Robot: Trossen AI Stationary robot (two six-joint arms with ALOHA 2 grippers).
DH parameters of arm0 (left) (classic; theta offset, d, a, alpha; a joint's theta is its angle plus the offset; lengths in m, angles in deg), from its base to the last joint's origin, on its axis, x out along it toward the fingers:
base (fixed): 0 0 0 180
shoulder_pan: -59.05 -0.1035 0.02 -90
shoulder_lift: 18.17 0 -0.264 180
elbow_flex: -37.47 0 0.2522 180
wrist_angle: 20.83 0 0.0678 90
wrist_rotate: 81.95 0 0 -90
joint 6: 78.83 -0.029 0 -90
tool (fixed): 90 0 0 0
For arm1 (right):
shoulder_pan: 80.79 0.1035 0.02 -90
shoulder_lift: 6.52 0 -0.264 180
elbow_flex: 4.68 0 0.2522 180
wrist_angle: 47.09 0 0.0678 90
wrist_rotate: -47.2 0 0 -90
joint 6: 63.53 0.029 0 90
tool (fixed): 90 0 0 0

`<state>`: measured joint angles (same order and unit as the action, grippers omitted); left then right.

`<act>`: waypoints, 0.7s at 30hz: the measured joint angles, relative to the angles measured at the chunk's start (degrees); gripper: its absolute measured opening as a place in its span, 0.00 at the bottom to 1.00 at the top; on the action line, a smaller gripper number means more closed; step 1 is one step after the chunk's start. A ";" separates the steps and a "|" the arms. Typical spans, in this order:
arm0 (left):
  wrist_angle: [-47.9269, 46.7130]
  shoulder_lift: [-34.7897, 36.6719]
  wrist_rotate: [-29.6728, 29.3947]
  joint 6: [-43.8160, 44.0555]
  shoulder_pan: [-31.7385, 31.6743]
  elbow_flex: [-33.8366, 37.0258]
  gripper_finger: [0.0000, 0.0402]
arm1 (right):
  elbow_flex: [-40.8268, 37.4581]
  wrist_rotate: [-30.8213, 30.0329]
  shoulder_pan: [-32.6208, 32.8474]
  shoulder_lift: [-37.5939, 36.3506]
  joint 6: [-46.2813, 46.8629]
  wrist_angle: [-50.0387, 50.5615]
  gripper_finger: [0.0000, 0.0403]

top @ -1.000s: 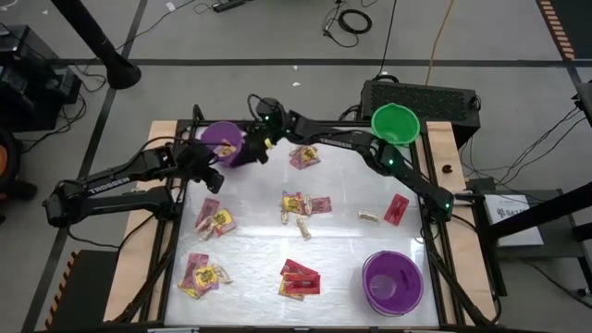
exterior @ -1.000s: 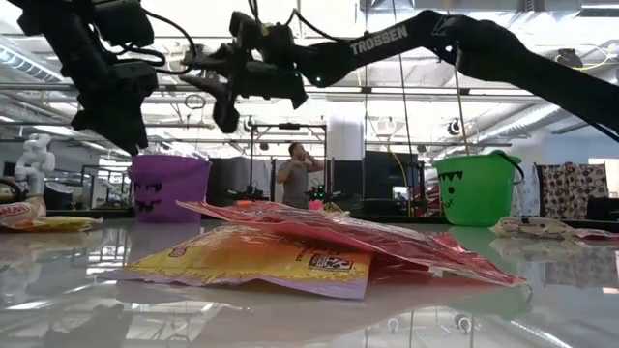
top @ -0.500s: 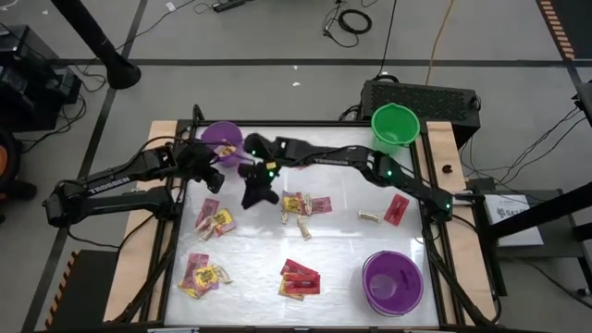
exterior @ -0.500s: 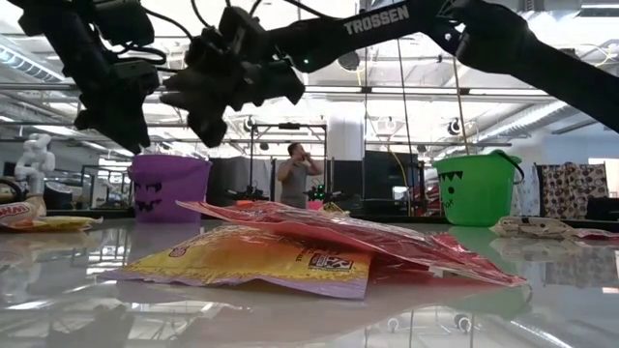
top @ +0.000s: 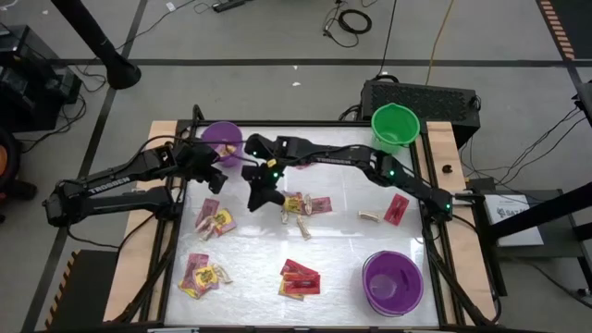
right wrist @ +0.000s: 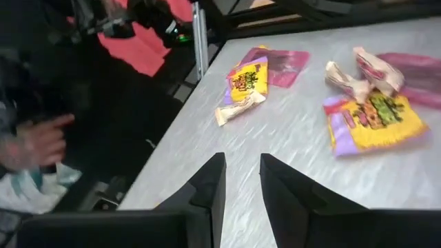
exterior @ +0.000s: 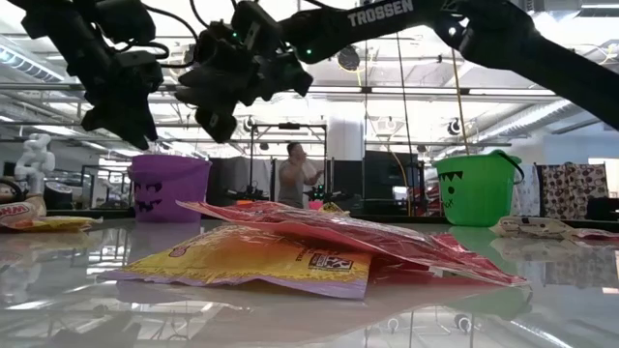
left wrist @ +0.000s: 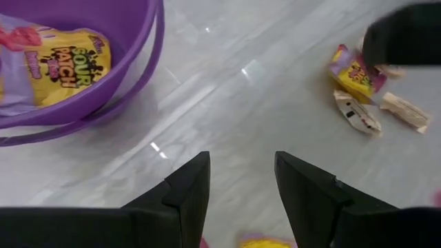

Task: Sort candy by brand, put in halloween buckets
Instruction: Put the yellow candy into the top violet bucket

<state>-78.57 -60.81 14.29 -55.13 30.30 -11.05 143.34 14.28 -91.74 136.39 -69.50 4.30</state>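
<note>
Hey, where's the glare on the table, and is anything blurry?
High view: the table shows a pale sheen. Low view: the tabletop mirrors the near yellow packet, which looks soft. Left wrist view: bright glints beside the purple bucket. Right wrist view: the candy looks smeared.

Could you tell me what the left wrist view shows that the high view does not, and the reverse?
Only the left wrist view shows the lettering on the yellow packet lying inside the purple bucket. Only the high view shows the green bucket, the second purple bucket and the whole right gripper above the table. Both show the candy cluster mid-table and the left gripper, empty, jaws apart.
</note>
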 joint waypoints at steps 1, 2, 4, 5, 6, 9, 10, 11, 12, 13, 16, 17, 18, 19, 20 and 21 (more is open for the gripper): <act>0.03 0.00 0.23 0.00 0.01 0.00 0.42 | 0.00 0.07 0.41 0.00 -1.18 0.00 0.21; 0.04 0.00 0.35 0.05 0.01 0.00 0.42 | 0.00 0.46 0.75 0.00 -2.70 -0.04 0.21; 0.15 0.00 0.41 1.47 0.00 0.00 0.42 | 0.00 2.77 1.20 0.00 -7.12 -0.04 0.21; 0.18 0.00 0.42 2.52 0.00 0.00 0.42 | 0.00 4.02 1.40 0.00 -9.92 0.01 0.21; 0.24 0.00 0.44 3.70 0.00 0.00 0.42 | 0.00 4.92 1.53 0.00 -12.59 0.09 0.21; 0.24 0.00 0.73 8.60 0.00 0.00 0.42 | 0.00 6.40 2.14 0.00 -19.01 0.07 0.21; 0.24 0.00 1.27 10.62 0.00 0.00 0.42 | 0.00 6.47 2.44 0.00 -20.57 0.07 0.21; 0.22 0.00 2.15 12.65 0.00 0.00 0.42 | 0.00 7.01 2.86 0.00 -22.23 0.08 0.21; 0.19 0.00 3.37 14.43 0.00 0.00 0.42 | 0.00 7.57 3.42 0.00 -23.69 0.19 0.21; 0.08 0.00 4.89 16.06 0.03 0.00 0.42 | 0.00 7.62 4.00 0.00 -24.86 0.20 0.21; -0.65 0.00 10.47 19.28 1.11 0.00 0.42 | 0.00 7.56 5.68 0.00 -27.74 -0.23 0.21; -0.96 0.02 12.11 20.07 1.87 0.00 0.42 | 0.00 7.33 6.34 0.00 -28.40 -0.91 0.21; -1.67 0.08 13.44 20.96 2.75 0.00 0.42 | 0.00 7.05 7.01 0.00 -28.82 -2.20 0.21; -2.68 0.18 14.18 21.61 3.77 0.00 0.42 | 0.00 6.76 7.63 0.00 -28.97 -3.66 0.21; -3.67 0.27 14.59 22.49 5.05 0.00 0.42 | 0.00 6.12 8.30 0.00 -28.97 -5.22 0.21; -4.67 0.41 14.63 23.37 6.43 0.00 0.42 | 0.00 5.14 9.02 0.00 -28.83 -7.09 0.21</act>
<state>-83.24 -60.40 28.91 -31.76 36.74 -11.05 143.34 19.41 -82.72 136.39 -98.32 -2.79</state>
